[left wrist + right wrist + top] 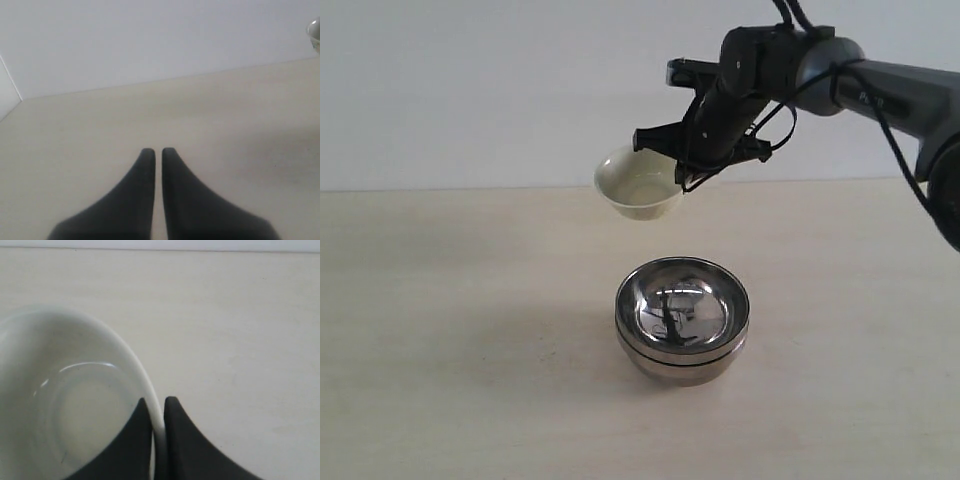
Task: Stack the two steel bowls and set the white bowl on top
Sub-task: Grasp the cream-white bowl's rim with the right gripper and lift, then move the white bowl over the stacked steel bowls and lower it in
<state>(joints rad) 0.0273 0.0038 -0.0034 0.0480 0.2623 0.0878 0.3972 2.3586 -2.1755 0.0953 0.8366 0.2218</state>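
Note:
The two steel bowls (pixel 682 318) sit nested one inside the other on the pale table, in the middle of the exterior view. The white bowl (pixel 638 184) hangs in the air behind and a little left of them, slightly tilted. My right gripper (pixel 682 170) is shut on its rim, one finger inside the bowl and one outside. The right wrist view shows that rim pinched between the fingers (pixel 158 412), with the white bowl (pixel 65 400) empty inside. In the left wrist view my left gripper (pixel 154 151) is shut on nothing, high over bare table. The left arm is out of the exterior view.
The pale tabletop (pixel 450 330) spreads around the stack, with a white wall (pixel 470 90) behind it. The black right arm (pixel 880 90) reaches in from the upper right. A sliver of a bowl rim (pixel 315 32) shows at the edge of the left wrist view.

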